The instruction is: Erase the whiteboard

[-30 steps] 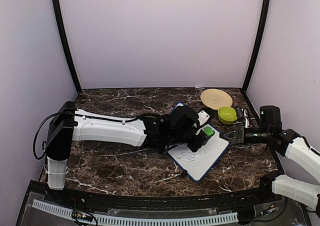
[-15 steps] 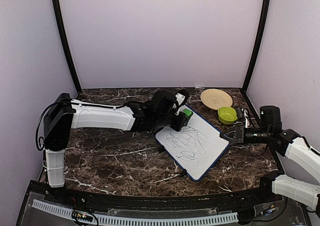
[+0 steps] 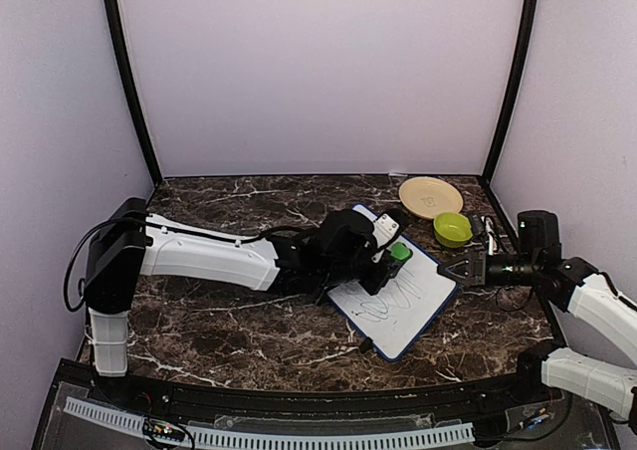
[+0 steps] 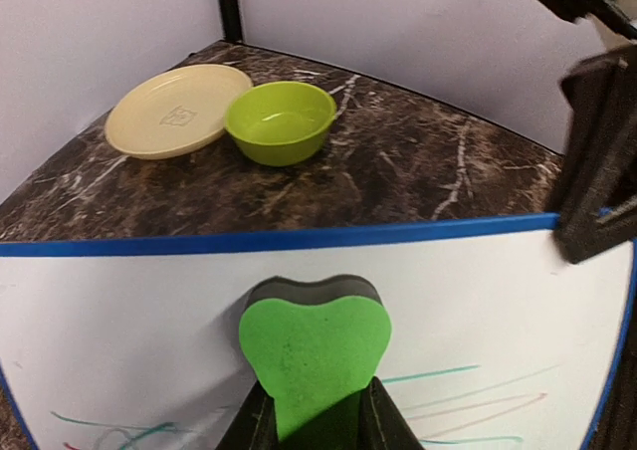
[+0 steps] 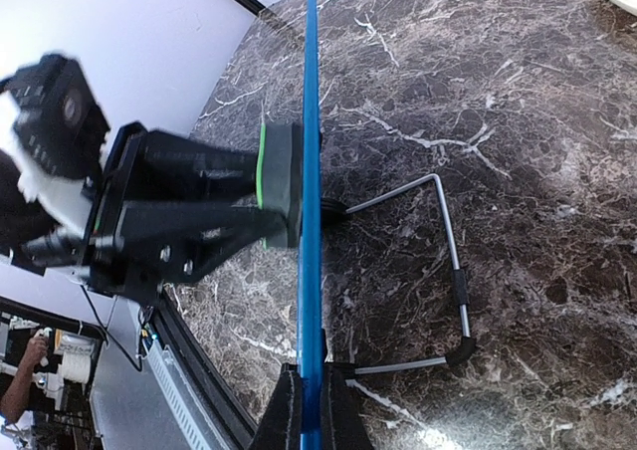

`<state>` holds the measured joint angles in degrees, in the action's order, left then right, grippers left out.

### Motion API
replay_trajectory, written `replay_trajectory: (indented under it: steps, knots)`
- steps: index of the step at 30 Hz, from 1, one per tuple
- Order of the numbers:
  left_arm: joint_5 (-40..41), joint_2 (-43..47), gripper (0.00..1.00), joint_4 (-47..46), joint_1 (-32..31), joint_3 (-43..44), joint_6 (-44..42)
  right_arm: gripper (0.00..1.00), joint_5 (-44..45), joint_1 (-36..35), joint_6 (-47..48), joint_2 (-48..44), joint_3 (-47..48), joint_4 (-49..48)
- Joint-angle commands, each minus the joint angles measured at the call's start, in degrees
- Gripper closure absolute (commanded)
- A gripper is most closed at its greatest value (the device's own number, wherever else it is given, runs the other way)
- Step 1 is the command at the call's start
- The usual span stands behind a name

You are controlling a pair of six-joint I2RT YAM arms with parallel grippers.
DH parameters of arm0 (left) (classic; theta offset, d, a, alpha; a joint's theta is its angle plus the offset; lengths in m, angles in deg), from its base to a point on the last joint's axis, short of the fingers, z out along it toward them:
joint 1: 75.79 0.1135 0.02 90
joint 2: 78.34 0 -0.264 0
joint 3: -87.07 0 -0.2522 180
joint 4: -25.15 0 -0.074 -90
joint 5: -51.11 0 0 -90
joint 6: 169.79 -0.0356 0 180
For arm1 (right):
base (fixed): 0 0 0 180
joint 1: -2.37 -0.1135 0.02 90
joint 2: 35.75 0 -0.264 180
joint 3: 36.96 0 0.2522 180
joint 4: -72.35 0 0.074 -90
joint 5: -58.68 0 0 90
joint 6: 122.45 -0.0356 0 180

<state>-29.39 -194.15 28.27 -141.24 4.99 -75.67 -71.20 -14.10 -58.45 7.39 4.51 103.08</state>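
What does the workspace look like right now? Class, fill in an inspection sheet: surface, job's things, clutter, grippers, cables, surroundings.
Surface: dark veined marble table; no spills seen.
Job's things: whiteboard with a wire stand behind it; scribbles on its near part, far part white; green eraser pressed against it.
Clutter: tan plate and green bowl near the far right corner, off the board.
Grippers: left gripper shut on the eraser; right gripper shut on the board's blue frame.
Cables: black cable looping by the left arm's base.
Surroundings: lilac walls, black corner posts.
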Motion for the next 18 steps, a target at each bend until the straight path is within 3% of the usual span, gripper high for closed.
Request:
replay_trajectory:
  steps: [1, 6, 18]
  knots:
    - [-4.47, -0.20, 1.00, 0.43, -3.11, -1.70, -0.19, 1.00, -1.52, -0.58, 0.72, -0.77, -0.09, -1.53]
    - [-1.87, -0.65, 1.00, 1.14, -4.21, -2.59, 0.30, 1.00, -1.52, -0.58, 0.75, -0.68, -0.07, -1.50]
    - [0.27, 2.53, 1.00, 2.77, 6.21, -6.36, 4.92, 1.00, -1.43, -0.58, 0.95, -0.67, -0.01, -1.33]
